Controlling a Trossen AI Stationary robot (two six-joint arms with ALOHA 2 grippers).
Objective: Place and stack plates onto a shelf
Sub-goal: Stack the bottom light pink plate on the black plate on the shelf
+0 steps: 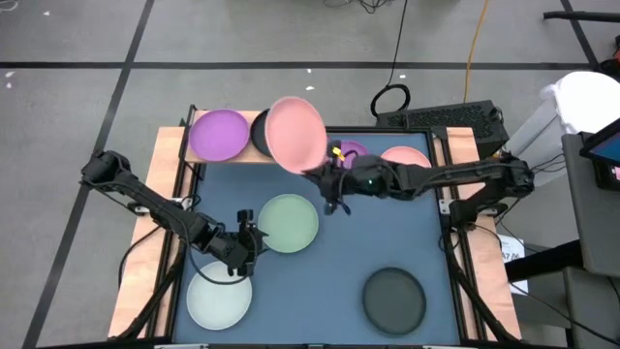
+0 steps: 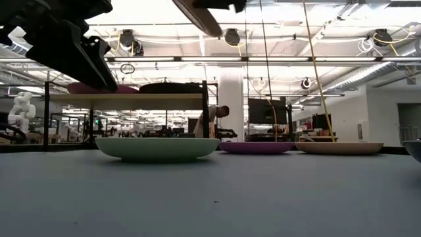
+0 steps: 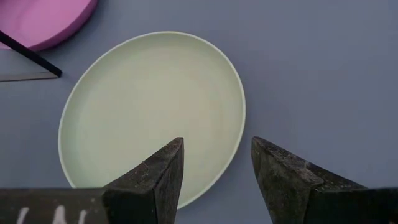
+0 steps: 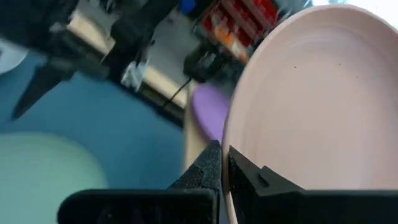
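A: Nearest the overhead camera, the pink plate is up in the air, tilted, at about 12 o'clock on the table. The right gripper has its fingers pinched tight on that plate's rim.

B: Confirmed in the wrist view, the 2 dark fingers clamp the pink plate's edge. It hangs over the shelf, just beside a purple plate and a black plate sitting on the board.

A: Left gripper sits around 8 o'clock, fingers spread apart, gripping nothing, poised above the near rim of the pale green plate.

B: That green plate lies flat near the table's center. A whitish plate rests at 7 o'clock, another black plate at 5 o'clock.

A: At 1 o'clock, a second purple plate and a second pink plate lie on the table, partly hidden by the right arm.
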